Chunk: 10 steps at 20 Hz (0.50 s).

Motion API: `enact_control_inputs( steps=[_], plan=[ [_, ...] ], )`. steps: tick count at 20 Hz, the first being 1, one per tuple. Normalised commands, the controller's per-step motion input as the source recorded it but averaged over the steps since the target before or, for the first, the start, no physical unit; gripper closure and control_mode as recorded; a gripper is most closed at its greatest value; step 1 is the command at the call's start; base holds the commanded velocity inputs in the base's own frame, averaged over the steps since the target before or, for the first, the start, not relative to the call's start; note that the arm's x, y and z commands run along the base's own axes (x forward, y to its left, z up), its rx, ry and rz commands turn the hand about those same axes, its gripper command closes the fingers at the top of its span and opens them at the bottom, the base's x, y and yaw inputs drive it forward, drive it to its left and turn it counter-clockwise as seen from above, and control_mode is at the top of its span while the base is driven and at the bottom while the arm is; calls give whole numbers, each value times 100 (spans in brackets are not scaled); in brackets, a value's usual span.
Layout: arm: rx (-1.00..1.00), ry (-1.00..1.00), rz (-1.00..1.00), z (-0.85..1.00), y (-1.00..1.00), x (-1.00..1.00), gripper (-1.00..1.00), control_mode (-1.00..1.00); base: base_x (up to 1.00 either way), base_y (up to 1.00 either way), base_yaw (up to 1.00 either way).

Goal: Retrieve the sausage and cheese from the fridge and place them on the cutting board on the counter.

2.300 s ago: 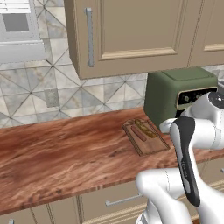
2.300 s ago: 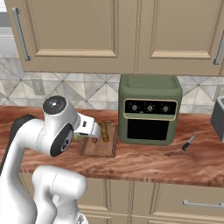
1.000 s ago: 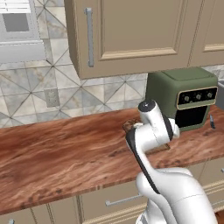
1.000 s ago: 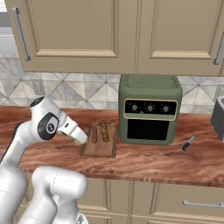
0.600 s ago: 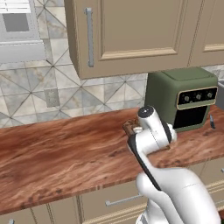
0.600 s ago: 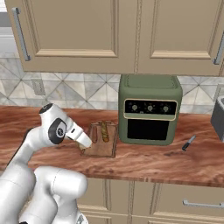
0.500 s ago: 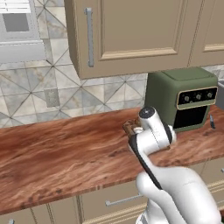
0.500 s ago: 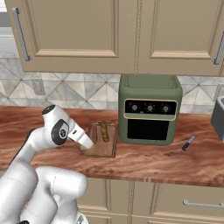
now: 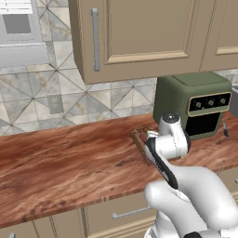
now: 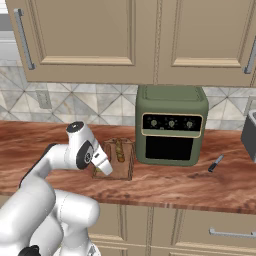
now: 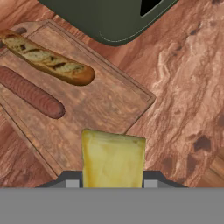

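The pale yellow cheese wedge (image 11: 113, 158) hangs clamped in our two-finger gripper (image 11: 112, 183) above the near edge of the flat brown wooden cutting board (image 11: 98, 107). We judge the task nearly done: the dark red sausage rod (image 11: 29, 92) already lies on the board beside a crusty brown bread roll (image 11: 47, 59), near its far edge; only setting down the cheese remains.

Yellow cheese (image 11: 113, 159) above cutting board (image 11: 100, 109) bearing sausage (image 11: 30, 92).

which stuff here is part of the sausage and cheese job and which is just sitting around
Job:
cheese, held in the jaws over the board
sausage, lying on the board
cutting board
counter

Just lying about:
bread loaf on the board
green oven
knife on the counter
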Motion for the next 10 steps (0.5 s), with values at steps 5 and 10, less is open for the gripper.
enact_control_inputs(
  steps=[5, 10],
  plan=[
    [2, -10, -15, -20, 0, 23, 100, -100, 0, 0, 0],
    [-6, -7, -19, -31, 0, 27, 100, -100, 0, 0, 0]
  ],
)
